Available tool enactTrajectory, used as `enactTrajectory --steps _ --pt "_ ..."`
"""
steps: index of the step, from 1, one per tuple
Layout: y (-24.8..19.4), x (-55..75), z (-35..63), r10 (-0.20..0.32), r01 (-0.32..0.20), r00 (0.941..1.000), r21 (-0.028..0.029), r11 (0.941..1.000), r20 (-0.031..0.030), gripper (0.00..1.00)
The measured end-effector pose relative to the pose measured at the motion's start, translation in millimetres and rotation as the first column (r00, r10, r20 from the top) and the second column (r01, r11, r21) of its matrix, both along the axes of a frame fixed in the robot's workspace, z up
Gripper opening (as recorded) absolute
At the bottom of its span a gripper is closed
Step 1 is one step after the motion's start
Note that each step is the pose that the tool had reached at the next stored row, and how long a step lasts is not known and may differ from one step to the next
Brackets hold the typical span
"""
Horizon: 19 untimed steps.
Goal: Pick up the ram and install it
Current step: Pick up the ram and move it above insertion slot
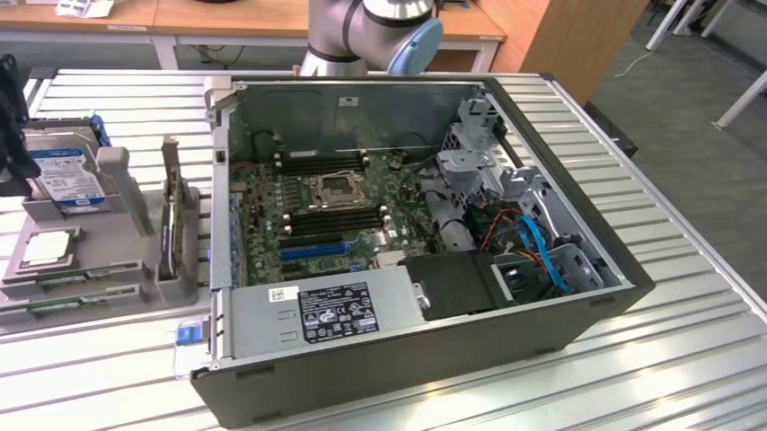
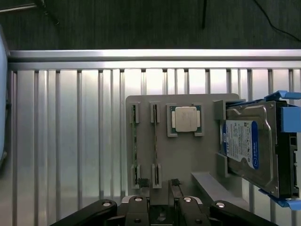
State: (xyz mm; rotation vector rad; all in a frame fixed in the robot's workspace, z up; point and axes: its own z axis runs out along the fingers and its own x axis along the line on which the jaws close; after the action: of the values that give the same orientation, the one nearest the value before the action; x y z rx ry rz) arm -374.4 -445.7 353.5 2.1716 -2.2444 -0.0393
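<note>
Two ram sticks, thin green boards seen edge-on, stand in slots of a grey holder (image 2: 183,155): one ram stick (image 2: 133,141) and a second (image 2: 155,141) beside it. In the exterior view they lie at the holder's front (image 1: 74,275). My gripper (image 2: 160,188) hangs above the holder's edge, near the sticks' ends, open, with nothing between its fingers (image 2: 142,184). Its dark body shows at the exterior view's left edge (image 1: 10,126). The open computer case (image 1: 576,314) shows its motherboard with black memory slots (image 1: 336,220) beside the processor socket (image 1: 332,190).
The holder also carries a square silver processor chip (image 2: 184,118) and a silver hard drive with a blue-white label (image 2: 247,143) in a blue bracket. An upright board (image 1: 178,229) stands on the holder near the case wall. Everything sits on a ribbed metal table (image 2: 70,141).
</note>
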Motion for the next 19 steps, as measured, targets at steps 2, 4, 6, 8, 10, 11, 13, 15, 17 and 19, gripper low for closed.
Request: enactTrajectory --steps 2,4,6,8,10,11,13,15,17,19 --pt "0.0 0.0 -2.7 0.0 0.0 1.0 0.0001 1.0 0.0001 0.29" --pt "0.0 0.0 -5.2 0.0 0.0 1.0 0.0001 1.0 0.0 0.29" --pt "0.0 0.0 -7.6 0.0 0.0 1.0 0.0001 1.0 0.0 0.29" --pt "0.0 0.0 -10.1 0.0 0.0 1.0 0.0 1.0 0.0 0.29" --pt "0.0 0.0 -12.6 0.0 0.0 1.0 0.0001 1.0 0.0 0.29" --pt "0.0 0.0 -13.8 0.0 0.0 1.0 0.0 1.0 0.0001 0.29" --pt "0.0 0.0 -16.4 0.0 0.0 1.0 0.0 1.0 0.0 0.29" --pt "0.0 0.0 -18.9 0.0 0.0 1.0 0.0 1.0 0.0 0.29" --pt "0.0 0.0 -21.4 0.0 0.0 1.0 0.0 1.0 0.0 0.29" --pt "0.0 0.0 -23.7 0.0 0.0 1.0 0.0 1.0 0.0 0.29"
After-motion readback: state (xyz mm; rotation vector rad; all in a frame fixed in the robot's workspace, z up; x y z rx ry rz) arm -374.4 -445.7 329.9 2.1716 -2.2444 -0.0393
